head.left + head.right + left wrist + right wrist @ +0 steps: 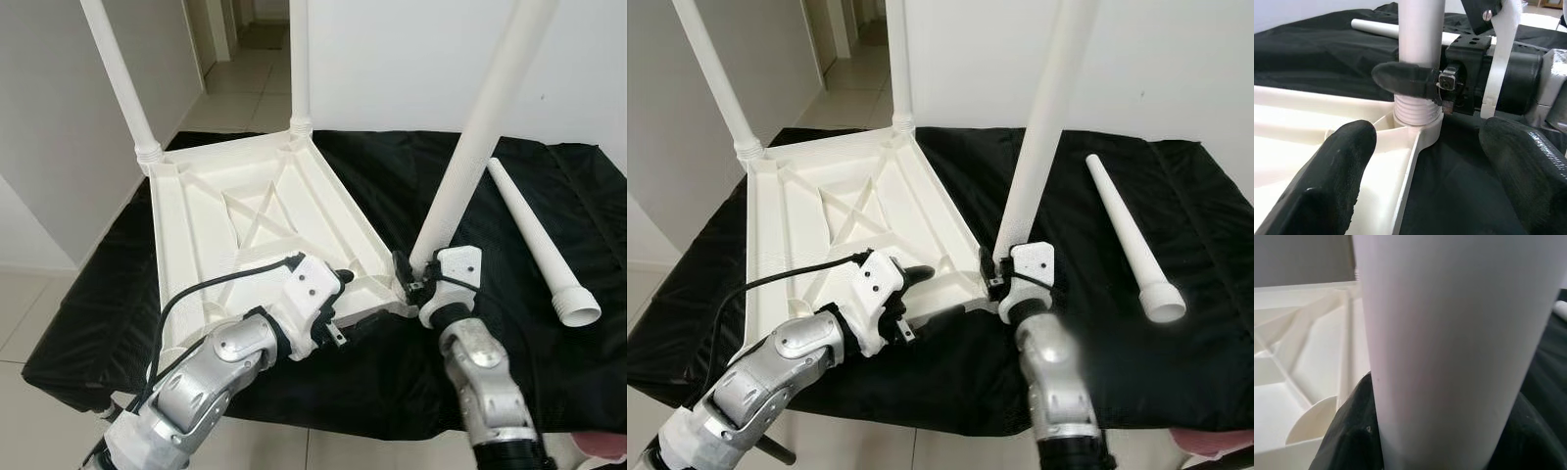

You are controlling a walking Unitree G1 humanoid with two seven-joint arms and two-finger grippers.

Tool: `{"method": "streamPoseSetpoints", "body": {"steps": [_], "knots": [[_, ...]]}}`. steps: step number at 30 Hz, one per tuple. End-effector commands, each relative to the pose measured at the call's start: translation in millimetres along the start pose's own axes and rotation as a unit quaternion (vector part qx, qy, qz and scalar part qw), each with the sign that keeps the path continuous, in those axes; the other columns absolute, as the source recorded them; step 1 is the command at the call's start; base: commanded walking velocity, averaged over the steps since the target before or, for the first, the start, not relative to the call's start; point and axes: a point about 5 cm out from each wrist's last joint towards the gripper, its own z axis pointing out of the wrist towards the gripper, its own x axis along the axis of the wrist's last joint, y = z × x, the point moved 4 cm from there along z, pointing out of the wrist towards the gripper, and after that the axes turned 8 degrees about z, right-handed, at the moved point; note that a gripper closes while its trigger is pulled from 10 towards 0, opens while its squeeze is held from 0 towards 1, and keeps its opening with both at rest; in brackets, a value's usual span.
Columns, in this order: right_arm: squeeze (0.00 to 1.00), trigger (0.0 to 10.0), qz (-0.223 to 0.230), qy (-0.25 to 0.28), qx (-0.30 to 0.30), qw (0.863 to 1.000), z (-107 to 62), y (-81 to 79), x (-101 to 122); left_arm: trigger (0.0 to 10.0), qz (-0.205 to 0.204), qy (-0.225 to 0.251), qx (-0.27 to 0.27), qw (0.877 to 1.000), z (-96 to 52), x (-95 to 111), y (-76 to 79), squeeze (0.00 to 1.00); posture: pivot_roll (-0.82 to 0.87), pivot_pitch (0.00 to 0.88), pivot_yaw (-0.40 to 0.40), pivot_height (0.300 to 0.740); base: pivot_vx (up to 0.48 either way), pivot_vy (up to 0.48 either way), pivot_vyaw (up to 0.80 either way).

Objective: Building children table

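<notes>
The white plastic table top (245, 215) lies upside down on a black cloth. Two white legs (118, 73) (299, 59) stand in its far corners. At the near right corner socket (1418, 122), a third leg (480, 137) leans to the right, and my right gripper (416, 274) is shut just above its ribbed base. One of its fingers (1405, 78) wraps round the leg just above the threads. My left gripper (343, 305) is open, with its fingers on either side of the table top's near rim beside that corner. A fourth leg (534, 235) lies loose on the cloth to the right.
The black cloth (490, 176) covers a low platform whose front edge runs just before me. Tiled floor (29, 323) lies to the left. A white wall (59, 127) is on the left, and a hallway (245, 69) opens behind.
</notes>
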Motion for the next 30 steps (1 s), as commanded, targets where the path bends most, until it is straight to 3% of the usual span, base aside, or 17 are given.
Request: {"method": "streamPoseSetpoints", "body": {"steps": [1,7,16,17,21,26,27,28,29,30], "knots": [[0.0,10.0,0.001,-0.046,-0.036,0.998,-7.3,4.6,-22,10.0,0.004,0.001,-0.063,0.998,-1.3,-1,12.6,0.0,-0.07,0.044,0.05,0.74,0.0,0.0,0.0],[0.0,10.0,0.007,-0.024,-0.125,0.992,-12.8,4.1,-16,10.0,0.012,-0.001,-0.053,0.999,-0.4,-2,8.2,0.0,-0.07,0.05,0.042,0.74,0.0,0.0,0.0],[0.0,10.0,0.024,-0.023,-0.14,0.99,-14.1,2.8,-14,10.0,0.011,0.001,-0.045,0.999,0.6,-1,5.3,0.0,-0.07,0.057,0.043,0.74,0.0,0.0,0.0],[1.0,10.0,0.032,-0.016,-0.132,0.991,-14.2,3.5,-11,10.0,0.011,0.0,-0.046,0.999,0.2,-1,5.5,0.0,-0.07,0.057,0.043,0.74,0.0,0.0,0.0],[1.0,10.0,0.034,-0.008,-0.122,0.992,-13.7,3.5,-8,10.0,0.011,-0.001,-0.046,0.999,-0.2,-2,5.4,0.0,-0.07,0.06,0.05,0.74,0.0,0.0,0.0],[1.0,10.0,0.026,0.016,-0.065,0.997,-10.8,2.6,4,10.0,0.01,-0.002,-0.052,0.999,-0.2,-2,7.2,0.0,-0.08,0.053,0.05,0.74,0.0,0.0,0.0],[0.66,10.0,0.021,0.013,-0.036,0.999,-9.4,4.2,6,10.0,0.009,-0.002,-0.055,0.998,0.0,-3,8.3,0.0,-0.08,0.048,0.05,0.74,0.0,0.0,0.0],[0.66,10.0,0.021,0.013,-0.036,0.999,-9.4,4.2,6,10.0,0.009,-0.002,-0.055,0.998,0.0,-3,8.3,0.0,-0.08,0.048,0.05,0.74,0.0,0.0,0.0],[0.0,10.0,0.008,0.014,-0.015,1.0,-8.6,7.0,7,10.0,0.01,-0.002,-0.057,0.998,0.5,-3,9.2,0.0,-0.08,0.037,0.054,0.74,0.0,0.0,0.0],[0.0,10.0,0.001,0.011,0.012,1.0,-7.3,8.5,8,10.0,0.011,-0.002,-0.059,0.998,0.8,-3,9.7,0.0,-0.08,0.036,0.054,0.74,0.0,0.0,0.0]]}}
